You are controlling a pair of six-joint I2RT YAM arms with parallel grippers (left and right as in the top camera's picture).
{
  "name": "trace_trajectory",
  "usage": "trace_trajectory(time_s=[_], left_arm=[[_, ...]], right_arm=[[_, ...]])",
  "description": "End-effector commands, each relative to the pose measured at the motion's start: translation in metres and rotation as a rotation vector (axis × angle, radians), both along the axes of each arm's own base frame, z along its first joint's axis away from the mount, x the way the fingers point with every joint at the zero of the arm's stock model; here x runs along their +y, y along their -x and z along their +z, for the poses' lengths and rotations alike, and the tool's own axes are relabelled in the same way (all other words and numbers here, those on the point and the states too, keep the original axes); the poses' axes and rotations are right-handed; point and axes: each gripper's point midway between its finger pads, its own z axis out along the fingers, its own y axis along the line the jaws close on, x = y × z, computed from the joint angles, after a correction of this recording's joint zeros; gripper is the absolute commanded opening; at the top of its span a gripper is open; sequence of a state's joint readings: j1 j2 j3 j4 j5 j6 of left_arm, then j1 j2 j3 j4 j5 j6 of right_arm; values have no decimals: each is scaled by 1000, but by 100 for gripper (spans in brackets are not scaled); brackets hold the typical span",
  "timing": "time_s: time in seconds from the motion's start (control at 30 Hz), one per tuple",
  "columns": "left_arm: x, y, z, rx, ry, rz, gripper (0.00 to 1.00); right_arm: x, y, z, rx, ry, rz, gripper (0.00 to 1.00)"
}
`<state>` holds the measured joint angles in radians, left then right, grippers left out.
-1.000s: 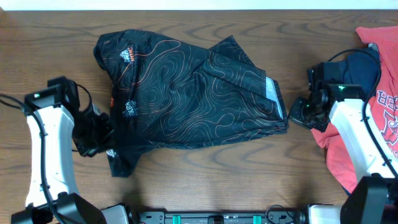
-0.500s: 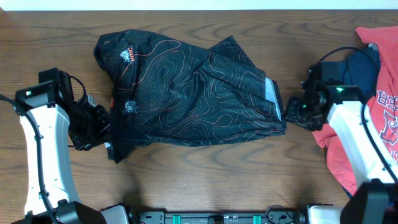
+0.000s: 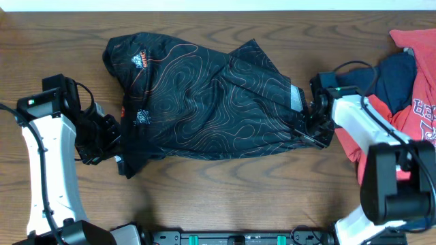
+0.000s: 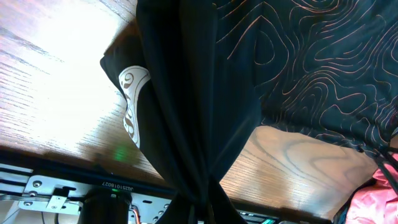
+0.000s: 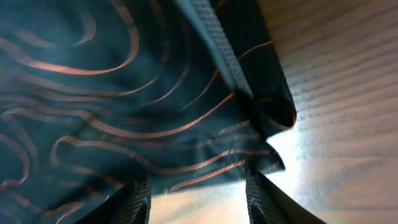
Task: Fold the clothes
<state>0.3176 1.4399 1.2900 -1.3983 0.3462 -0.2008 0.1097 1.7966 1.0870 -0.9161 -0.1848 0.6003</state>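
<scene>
The black jersey (image 3: 204, 95) with orange contour lines lies crumpled across the middle of the wooden table. My left gripper (image 3: 112, 146) is shut on its lower left corner; in the left wrist view the black cloth (image 4: 298, 62) runs bunched down into the jaws (image 4: 199, 214). My right gripper (image 3: 304, 128) is at the jersey's right edge. In the right wrist view it (image 5: 199, 199) is open, with the jersey's hem (image 5: 124, 93) lying between and just beyond the two fingers (image 5: 140, 202). A red T-shirt (image 3: 415, 116) and a navy T-shirt (image 3: 395, 75) lie heaped at the far right.
The bare wooden table (image 3: 238, 197) shows in front of the jersey. A black and metal rail (image 3: 238, 238) runs along the front edge. The red shirt pile lies under my right arm.
My right gripper has moved left from beside the red shirt onto the jersey's right edge. My left gripper shifted the lower left corner slightly, then stayed still.
</scene>
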Motion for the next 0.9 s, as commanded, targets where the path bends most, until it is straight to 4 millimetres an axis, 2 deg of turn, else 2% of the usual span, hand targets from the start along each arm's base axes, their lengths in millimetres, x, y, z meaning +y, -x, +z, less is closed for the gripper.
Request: trace_trajectory(time_s=[0.0, 0.13, 0.2, 0.23, 0.3, 0.37, 0.6, 0.87], left_arm=[[-3, 1, 1, -10, 10, -22, 6], [-3, 1, 1, -10, 11, -21, 6], [-3, 1, 1, -10, 11, -21, 6], [-3, 1, 1, -10, 11, -21, 6], [-3, 1, 1, -10, 11, -21, 6], [-3, 1, 1, -9, 11, -21, 6], [-3, 1, 1, -10, 11, -21, 6], [-3, 1, 1, -9, 11, -21, 6]], right_arm=[[4, 5, -12, 43, 10, -27, 48], [-1, 1, -20, 41, 38, -32, 47], [0, -3, -21, 25, 37, -33, 44], [0, -4, -21, 21, 36, -33, 38], [0, -3, -20, 25, 37, -41, 15], [-1, -1, -20, 35, 39, -43, 2], [-13, 8, -7, 65, 42, -86, 2], [-28, 2, 23, -33, 28, -71, 15]])
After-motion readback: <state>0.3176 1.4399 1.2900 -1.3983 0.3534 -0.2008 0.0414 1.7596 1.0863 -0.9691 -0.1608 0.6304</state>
